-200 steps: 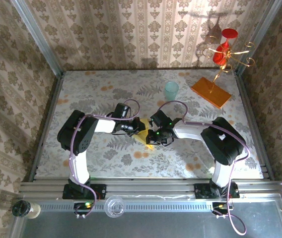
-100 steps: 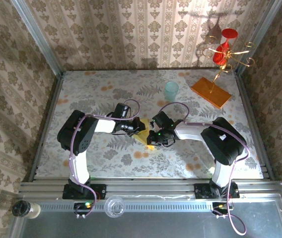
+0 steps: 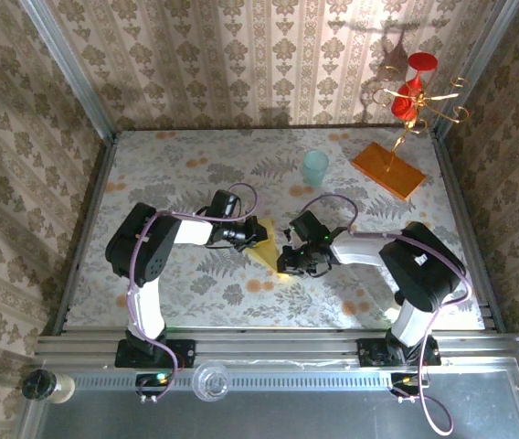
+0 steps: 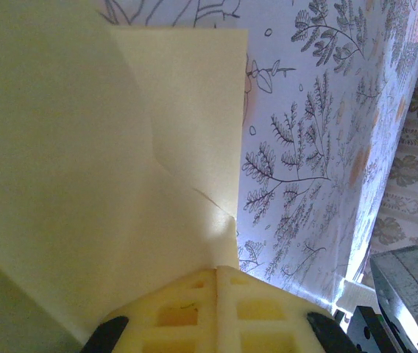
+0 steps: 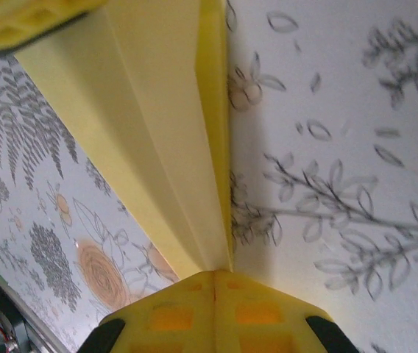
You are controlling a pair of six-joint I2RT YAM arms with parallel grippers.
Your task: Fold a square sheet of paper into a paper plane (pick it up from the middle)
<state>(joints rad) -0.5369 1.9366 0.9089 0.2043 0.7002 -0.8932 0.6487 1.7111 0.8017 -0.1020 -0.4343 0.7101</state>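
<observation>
The yellow paper [image 3: 267, 254] lies partly folded, with layered flaps and creases. The left gripper [image 4: 218, 271] and right gripper [image 5: 215, 273] each pinch it.

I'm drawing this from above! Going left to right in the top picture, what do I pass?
left claw → yellow paper → right claw → teal cup → orange slab

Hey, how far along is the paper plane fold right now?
Done: the thin yellow paper sheet already shows a crease and overlapping folded layers. In hand: the left gripper and the right gripper are each shut on an edge of it, holding it between them. Left: it is not yet a narrow pointed dart, so more folds likely remain.
</observation>
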